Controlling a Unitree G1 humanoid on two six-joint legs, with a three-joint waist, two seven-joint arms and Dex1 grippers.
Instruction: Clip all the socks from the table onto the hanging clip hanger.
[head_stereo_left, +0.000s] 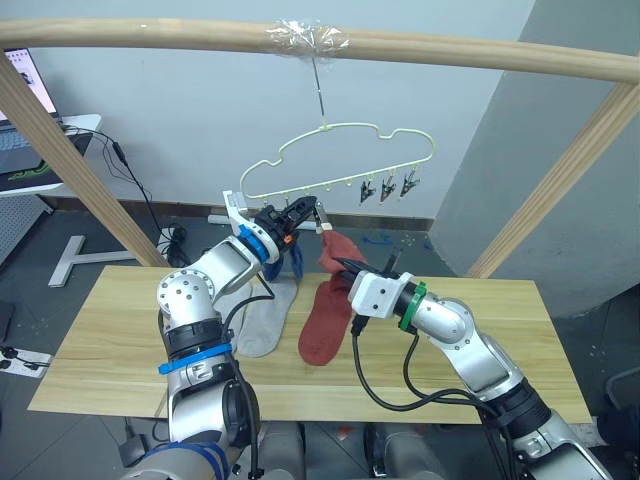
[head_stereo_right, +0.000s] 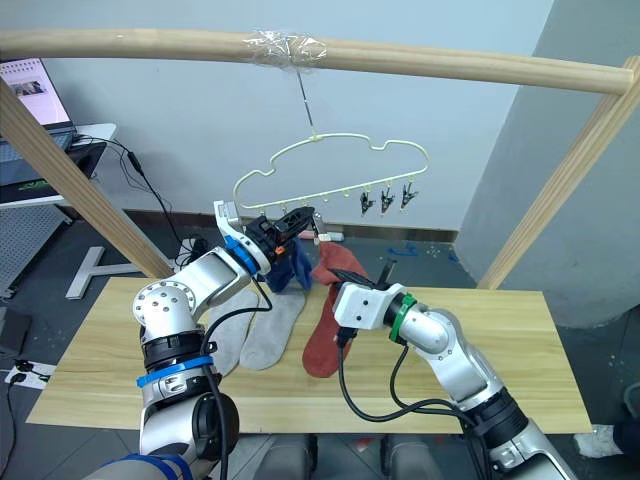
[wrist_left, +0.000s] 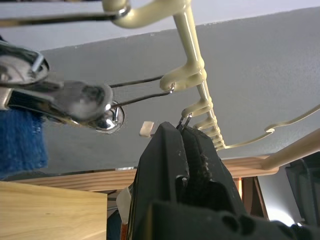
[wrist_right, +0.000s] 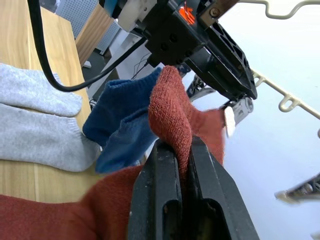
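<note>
- Wooden poles (head_stereo_left: 180, 35) frame a grey-walled room, and below them runs the light plank tabletop (head_stereo_left: 500, 340).
- On the left, the left gripper (head_stereo_left: 312, 212) is raised to the clip hanger (head_stereo_left: 340, 160); its jaws are closed on one of the dark metal clips (wrist_left: 182, 125), pinching it.
- Blue socks (head_stereo_right: 292, 268) hang just below that gripper, next to a neighbouring clip, so they look already clipped on.
- Grey socks (head_stereo_left: 262, 318) lie flat on the tabletop under the left arm, unclipped.
- Centre: a rust red sock (head_stereo_left: 325, 325) lies on the tabletop; whether a second one lies with it I cannot tell.
- The right gripper (wrist_right: 181, 150) has its jaws shut on another rust red sock (wrist_right: 170, 107), lifting its cuff up close beside the left gripper.
- Right: three clips (head_stereo_left: 387, 188) hang bare on the hanger.
- Judged progress: blue is done, red is in hand, and the grey socks plus the remaining red are left.
</note>
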